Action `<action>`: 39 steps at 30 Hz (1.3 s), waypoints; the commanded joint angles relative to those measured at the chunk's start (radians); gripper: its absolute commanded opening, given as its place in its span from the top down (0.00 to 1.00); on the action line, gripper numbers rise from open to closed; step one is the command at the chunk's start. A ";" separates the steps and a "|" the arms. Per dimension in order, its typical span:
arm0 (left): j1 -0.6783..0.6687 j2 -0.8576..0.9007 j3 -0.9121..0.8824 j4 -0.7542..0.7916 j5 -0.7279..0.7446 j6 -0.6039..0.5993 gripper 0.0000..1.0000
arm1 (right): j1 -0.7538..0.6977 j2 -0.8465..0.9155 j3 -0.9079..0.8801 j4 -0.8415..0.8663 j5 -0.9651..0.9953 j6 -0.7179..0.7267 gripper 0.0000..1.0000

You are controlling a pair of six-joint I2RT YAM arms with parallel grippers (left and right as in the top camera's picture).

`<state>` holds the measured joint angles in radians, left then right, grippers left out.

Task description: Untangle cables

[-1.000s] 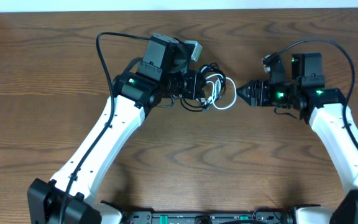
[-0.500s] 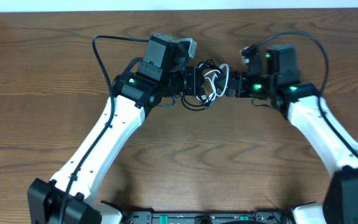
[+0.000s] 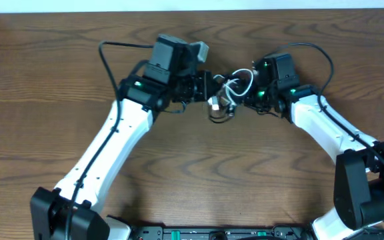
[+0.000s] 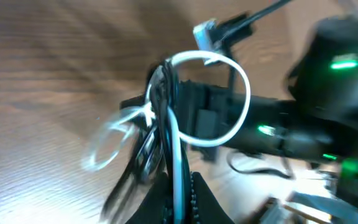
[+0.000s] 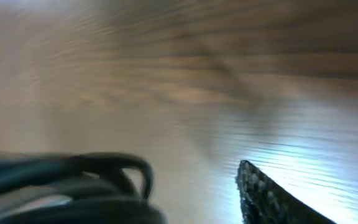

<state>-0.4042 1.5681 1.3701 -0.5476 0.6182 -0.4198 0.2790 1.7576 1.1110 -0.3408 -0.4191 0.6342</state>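
Left gripper (image 3: pixel 209 90): clenched. The wrist view shows the white cable (image 4: pixel 174 146) running straight down into its fingertips, with dark strands pinched in alongside.
Right gripper (image 3: pixel 247 95): nosed right up to the far side of the bundle, facing the left one. Its own view is a blur with one finger (image 5: pixel 263 196) showing, so I cannot tell if it is parted or biting on anything.
White cable: rises from the left gripper's tips and opens into a round loop just ahead of them, between the two grippers.
Black cable (image 3: pixel 219 115): wound through that same loop. One coil sags just below the left gripper's tips and a plug end hangs below and left of the white loop.
Where it sits: the whole knot hangs in the gap between the two grippers, over the wooden table (image 3: pixel 59 80).
Done: bundle picked up and anchored on one side.
Left to do: everything that counts. Black and white are still threaded through each other and no cord lies free.
Stage, by my read: early, with the second hold being set up for a pull apart.
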 commanded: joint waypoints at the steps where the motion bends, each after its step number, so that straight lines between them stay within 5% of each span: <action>1: 0.097 -0.064 0.024 0.042 0.255 -0.001 0.93 | -0.072 0.031 -0.007 -0.061 0.222 -0.001 0.50; 6: 0.201 -0.066 0.024 0.124 0.525 -0.009 0.92 | -0.096 0.032 -0.008 -0.110 0.214 -0.075 0.52; 11: 0.231 -0.066 0.023 0.106 0.544 0.032 0.93 | -0.096 0.032 -0.008 -0.121 0.137 -0.206 0.51; 15: 0.226 -0.065 0.022 0.086 0.484 0.070 0.92 | -0.103 0.023 -0.005 -0.128 -0.048 -0.418 0.31; 19: 0.214 -0.064 0.021 0.021 0.399 0.127 0.93 | -0.140 -0.024 0.003 -0.170 -0.177 -0.476 0.20; 23: 0.177 -0.063 0.021 -0.064 0.309 0.166 0.92 | -0.203 -0.113 0.023 -0.263 -0.139 -0.430 0.23; 27: 0.116 -0.053 0.005 -0.089 0.217 0.168 0.93 | -0.256 -0.197 0.024 -0.365 0.098 -0.204 0.28; 34: 0.034 0.007 -0.017 -0.085 0.168 0.144 0.93 | -0.259 -0.226 0.020 -0.420 0.141 -0.224 0.27; 39: 0.032 0.043 -0.017 -0.037 0.291 0.126 0.93 | -0.260 -0.226 0.018 -0.439 0.177 -0.224 0.25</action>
<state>-0.3725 1.5936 1.3636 -0.6083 0.8288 -0.2882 0.0170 1.5341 1.1183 -0.7742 -0.2882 0.3946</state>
